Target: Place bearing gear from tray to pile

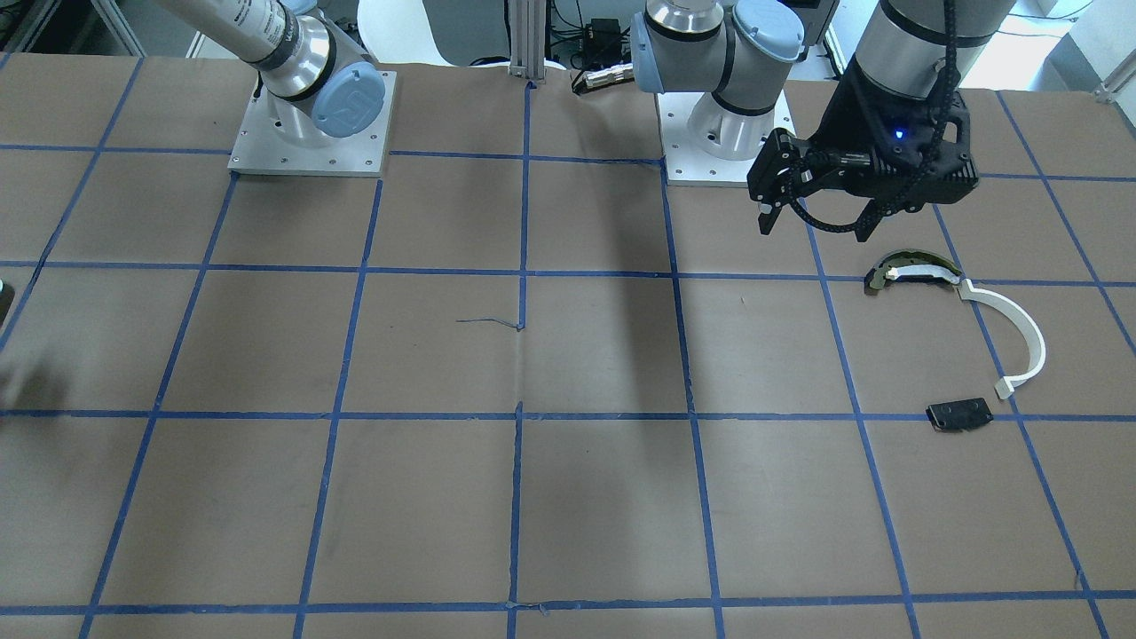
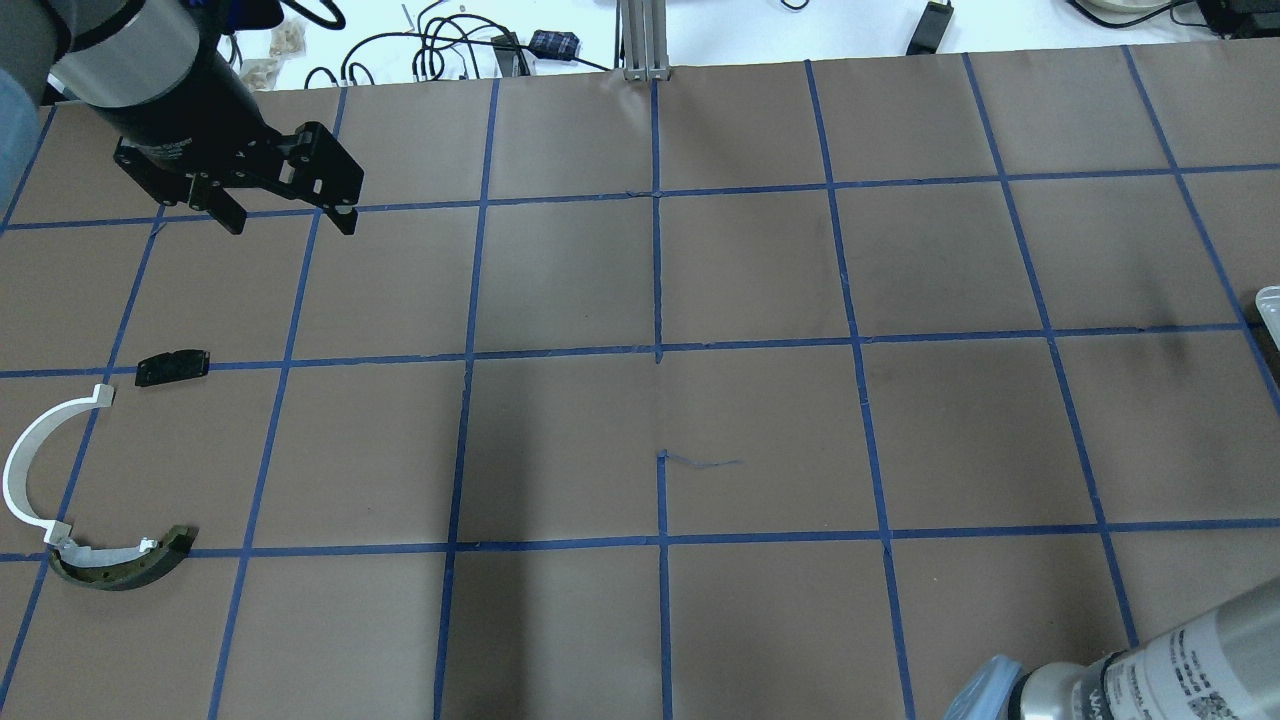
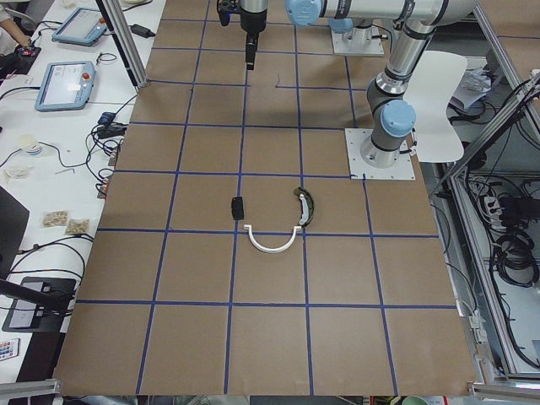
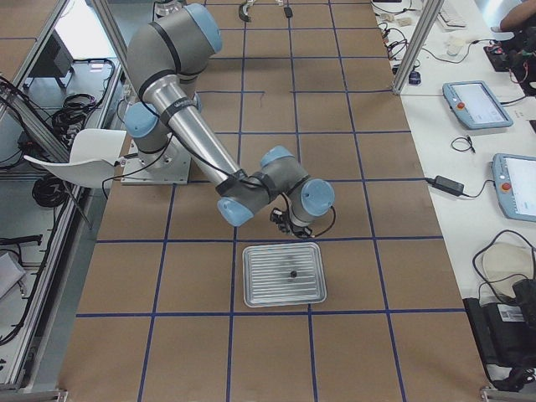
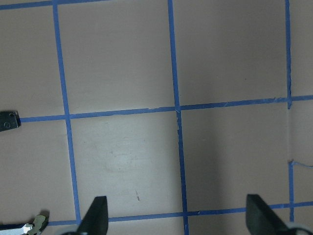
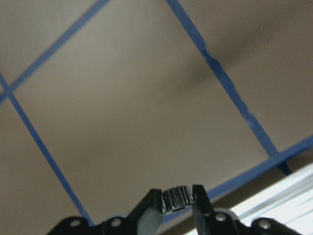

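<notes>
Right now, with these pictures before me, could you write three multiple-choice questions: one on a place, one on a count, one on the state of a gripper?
1. Where does the pile lie?
A. On the table, at the robot's left side.
B. In the table's middle.
C. At the robot's right side.

2. How many parts make up the pile?
A. Two.
B. Three.
C. Five.

3. In what state is the right gripper?
A. Open and empty.
B. Shut, with nothing held.
C. Shut on the bearing gear.

Answers:
1 A: the overhead view shows the parts near its left edge, on the left arm's side.
2 B: there are a white arc, an olive-and-white piece and a black plate.
3 C: in the right wrist view the small toothed gear sits pinched between the fingertips.
</notes>
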`<control>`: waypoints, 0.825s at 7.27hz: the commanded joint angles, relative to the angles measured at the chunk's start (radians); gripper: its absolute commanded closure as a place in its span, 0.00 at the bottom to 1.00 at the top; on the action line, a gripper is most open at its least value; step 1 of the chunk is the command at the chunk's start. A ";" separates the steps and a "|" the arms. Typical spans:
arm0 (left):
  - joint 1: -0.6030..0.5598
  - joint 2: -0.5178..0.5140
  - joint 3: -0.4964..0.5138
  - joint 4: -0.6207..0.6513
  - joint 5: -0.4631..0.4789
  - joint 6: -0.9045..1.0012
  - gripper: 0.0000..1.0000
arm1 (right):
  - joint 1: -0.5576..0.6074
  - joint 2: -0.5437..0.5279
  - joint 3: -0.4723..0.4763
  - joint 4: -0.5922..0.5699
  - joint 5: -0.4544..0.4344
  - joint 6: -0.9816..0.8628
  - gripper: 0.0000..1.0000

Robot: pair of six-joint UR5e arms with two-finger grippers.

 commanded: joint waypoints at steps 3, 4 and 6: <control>0.000 0.000 0.000 0.002 0.000 0.000 0.00 | 0.462 -0.214 0.151 0.096 0.165 0.811 1.00; 0.001 0.000 0.000 0.002 0.000 0.000 0.00 | 0.616 -0.208 0.154 0.031 0.173 1.043 1.00; 0.001 0.000 0.000 0.002 0.002 0.000 0.00 | 0.852 -0.133 0.164 -0.173 0.225 1.404 1.00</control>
